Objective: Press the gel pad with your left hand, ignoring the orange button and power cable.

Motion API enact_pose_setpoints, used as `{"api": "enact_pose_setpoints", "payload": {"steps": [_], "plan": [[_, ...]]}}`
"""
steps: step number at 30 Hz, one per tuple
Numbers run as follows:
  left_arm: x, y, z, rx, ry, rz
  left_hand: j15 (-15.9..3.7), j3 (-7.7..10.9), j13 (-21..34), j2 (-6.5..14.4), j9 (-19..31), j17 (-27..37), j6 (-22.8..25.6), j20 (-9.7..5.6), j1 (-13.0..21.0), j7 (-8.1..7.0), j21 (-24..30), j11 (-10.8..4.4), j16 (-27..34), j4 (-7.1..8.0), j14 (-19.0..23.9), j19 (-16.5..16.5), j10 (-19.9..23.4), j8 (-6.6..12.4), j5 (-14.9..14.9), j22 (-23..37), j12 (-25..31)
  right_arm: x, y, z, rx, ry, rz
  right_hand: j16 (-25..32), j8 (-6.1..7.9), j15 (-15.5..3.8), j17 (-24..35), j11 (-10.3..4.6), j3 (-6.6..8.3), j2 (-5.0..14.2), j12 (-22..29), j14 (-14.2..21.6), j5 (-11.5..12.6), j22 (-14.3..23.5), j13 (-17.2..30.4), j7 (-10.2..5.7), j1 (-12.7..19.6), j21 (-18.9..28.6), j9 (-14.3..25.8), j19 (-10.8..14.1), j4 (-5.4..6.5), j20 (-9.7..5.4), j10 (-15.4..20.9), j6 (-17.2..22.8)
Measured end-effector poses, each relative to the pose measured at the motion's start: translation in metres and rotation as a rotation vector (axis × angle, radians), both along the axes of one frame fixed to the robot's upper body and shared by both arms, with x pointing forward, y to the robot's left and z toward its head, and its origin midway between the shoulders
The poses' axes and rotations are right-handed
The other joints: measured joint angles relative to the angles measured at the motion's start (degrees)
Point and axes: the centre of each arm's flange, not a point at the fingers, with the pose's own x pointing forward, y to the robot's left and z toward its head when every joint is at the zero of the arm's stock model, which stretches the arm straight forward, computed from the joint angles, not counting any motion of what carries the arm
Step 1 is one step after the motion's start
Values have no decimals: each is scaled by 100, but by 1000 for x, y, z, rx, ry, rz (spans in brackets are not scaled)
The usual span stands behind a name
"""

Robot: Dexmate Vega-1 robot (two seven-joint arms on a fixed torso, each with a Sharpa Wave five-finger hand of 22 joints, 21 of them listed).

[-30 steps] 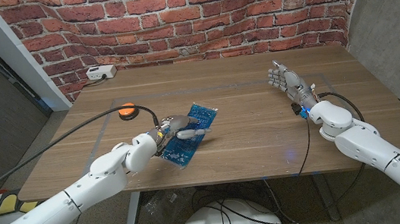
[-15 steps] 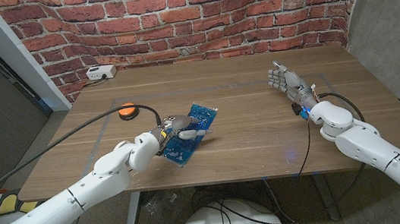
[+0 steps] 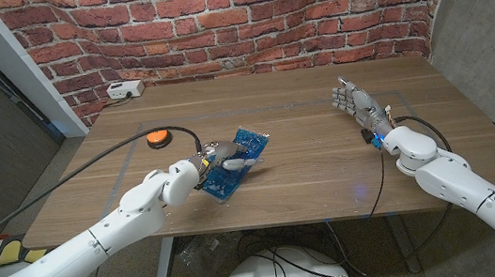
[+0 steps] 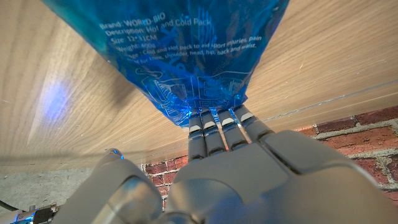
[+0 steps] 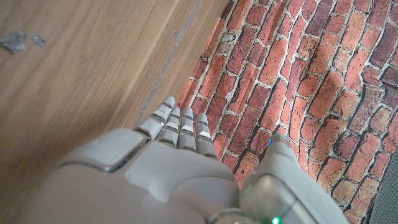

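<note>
Contact made: left hand [image 3: 223,157] lies with fingers extended on the blue gel pack [image 3: 232,164], mid-tabletop; pressing apparently underway. Right hand [image 3: 357,103] idle, fingers together.

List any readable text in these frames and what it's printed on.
All of it is white print on the blue gel pad, seen in the left wrist view:
"Brand: WORLD-BIO"
"Description: Hot and Cold Pack"
"Size: 12*31CM"
A "Weight:" line follows, but its figure is too blurred to read.
A smaller usage line below is only partly legible: "...sport injuries, pain", "...shoulder, head, hip, back and waist."
In the head view the pad's print is too small to read.
</note>
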Motion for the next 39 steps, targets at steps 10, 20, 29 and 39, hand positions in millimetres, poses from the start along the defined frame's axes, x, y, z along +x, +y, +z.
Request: {"api": "enact_pose_setpoints", "payload": {"steps": [10,20,29,39], "plan": [[2,3,0,9,12,18,-9,-16,-1,0,-4,-2,42,0,0,19,0,5,-1,16,49,0,7,1,-24,-1,6,2,5,0,-3,8,6,0,0,0,0,-16,0,0,0,0,0,0,-1,0,0,0,0,0,0,0,16,0],[2,6,0,9,20,23,1,-32,-1,0,-5,3,80,-32,-1,-20,0,5,-13,32,59,32,7,3,-24,-3,-12,3,7,1,-4,9,5,0,0,-1,0,4,0,0,0,0,0,0,-1,-1,0,0,0,21,0,21,37,-1],[5,6,0,5,26,21,-18,-49,-1,0,0,3,82,-11,-1,-18,0,5,-20,15,99,53,7,2,-24,-2,-34,3,8,1,-4,11,1,0,0,-19,0,4,-25,0,0,19,0,0,-1,-1,0,0,0,21,-25,21,37,-1],[6,1,-1,4,33,0,-18,-56,-2,23,0,0,90,-12,21,-10,0,5,-26,7,98,53,7,-11,-24,-1,-33,1,7,2,-8,10,0,0,0,-19,0,4,-24,25,0,19,0,0,-1,-1,-25,0,0,21,-24,21,37,-1]]}}
